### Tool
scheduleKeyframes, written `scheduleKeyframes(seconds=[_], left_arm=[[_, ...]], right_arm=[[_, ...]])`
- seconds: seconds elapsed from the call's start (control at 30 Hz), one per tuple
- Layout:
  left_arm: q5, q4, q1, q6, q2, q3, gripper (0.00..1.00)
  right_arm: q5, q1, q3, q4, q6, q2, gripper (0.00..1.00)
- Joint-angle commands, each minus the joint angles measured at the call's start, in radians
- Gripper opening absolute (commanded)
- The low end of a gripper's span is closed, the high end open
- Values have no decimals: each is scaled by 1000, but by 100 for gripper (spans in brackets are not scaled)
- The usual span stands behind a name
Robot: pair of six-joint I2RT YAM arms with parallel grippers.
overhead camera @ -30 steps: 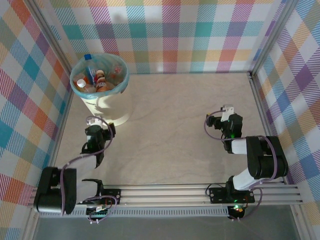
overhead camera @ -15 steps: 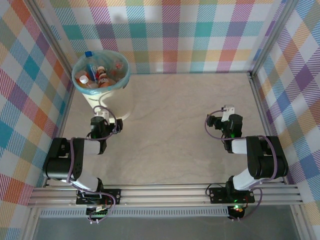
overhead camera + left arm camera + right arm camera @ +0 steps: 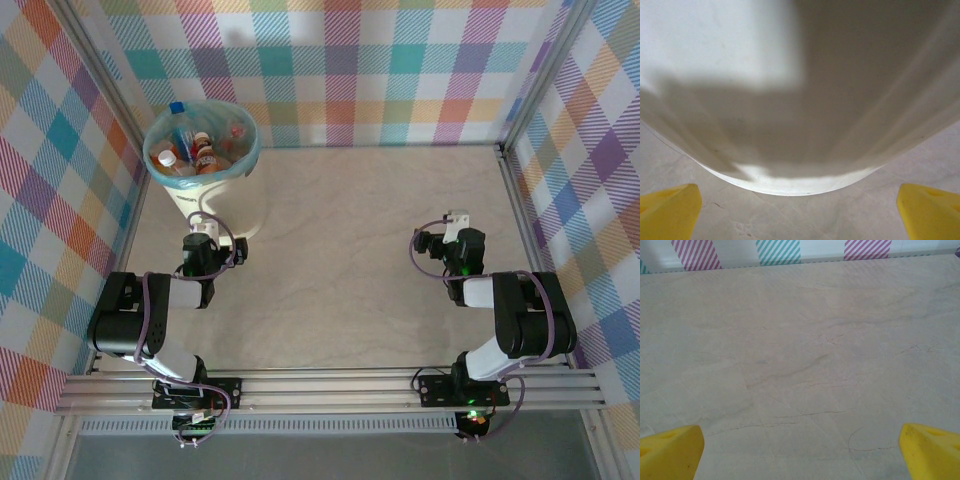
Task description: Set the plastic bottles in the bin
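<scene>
The white bin (image 3: 205,195) with its teal bag over the rim stands at the back left, and several plastic bottles (image 3: 195,150) with red, white and blue caps lie inside it. My left gripper (image 3: 203,226) rests low just in front of the bin, open and empty; its wrist view faces the bin's white wall (image 3: 800,100) with yellow fingertips (image 3: 667,212) far apart. My right gripper (image 3: 455,222) sits on the right side, open, with yellow fingertips (image 3: 670,450) wide apart over bare table.
Checked fabric walls (image 3: 350,70) close in the table (image 3: 360,250) on three sides. Aluminium rails (image 3: 330,385) run along the near edge with both arm bases on them.
The left arm folded back to its rest pose, its gripper settling just in front of the bin. The right arm has stayed still.
</scene>
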Motion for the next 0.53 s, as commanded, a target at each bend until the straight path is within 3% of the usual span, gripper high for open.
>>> scheduleKeyframes(seconds=[0.0,0.5], left_arm=[[-8,51,-6,9,4,17,100],[-45,49,-18,13,3,18,100]], right_arm=[[1,-3,8,1,12,4,100],[0,-4,8,1,11,4,100]])
